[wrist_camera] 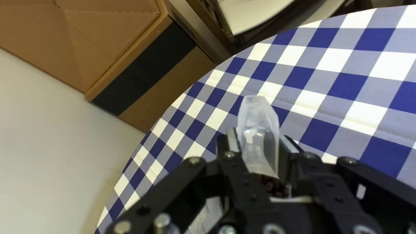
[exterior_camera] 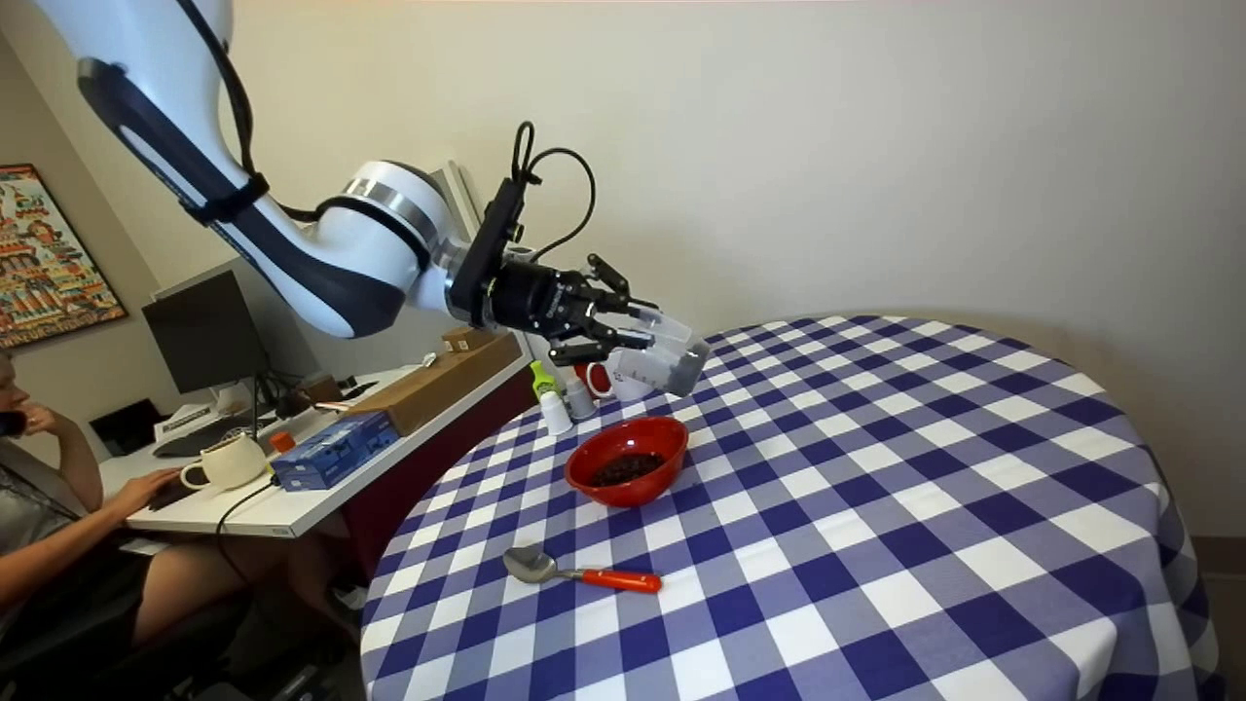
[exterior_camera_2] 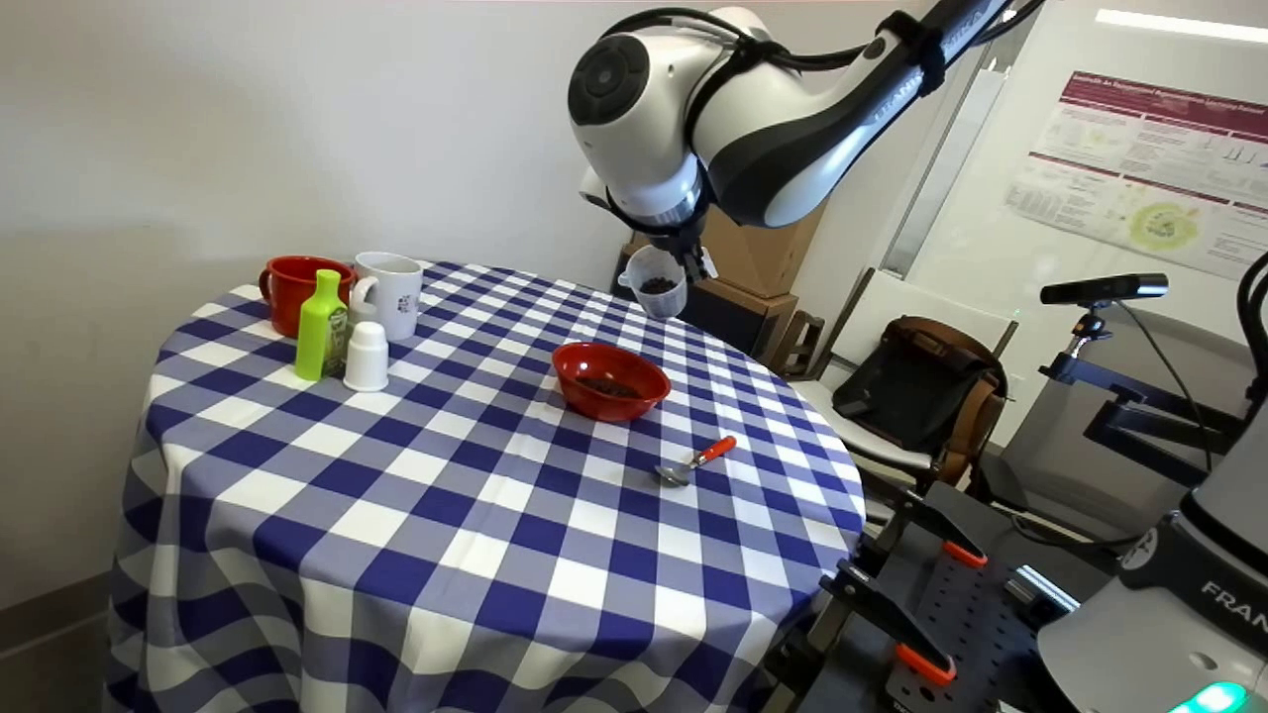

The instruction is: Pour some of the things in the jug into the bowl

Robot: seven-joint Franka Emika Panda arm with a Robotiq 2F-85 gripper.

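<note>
Jug [exterior_camera: 672,356] tilted | jaws clamped on it | bowl [exterior_camera: 642,493]: both ext. vws only

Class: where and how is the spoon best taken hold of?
Probably the middle of its orange-red handle, from above, gripping across its width: the spoon lies on the checked cloth, that handle slender and straight, the metal head broader and rounded.

Soft, even light covers the checked surface [exterior_camera: 934,545], while gloom gathers beneath the desk [exterior_camera: 302,501] at left. In an exterior view, a bright strip [exterior_camera_2: 1184,25] glares far right above the poster [exterior_camera_2: 1139,188], where the scene slants. In the wrist view, the near end effector [wrist_camera: 260,143] is blurred; small highlights gleam on the jug [wrist_camera: 256,110].
</note>
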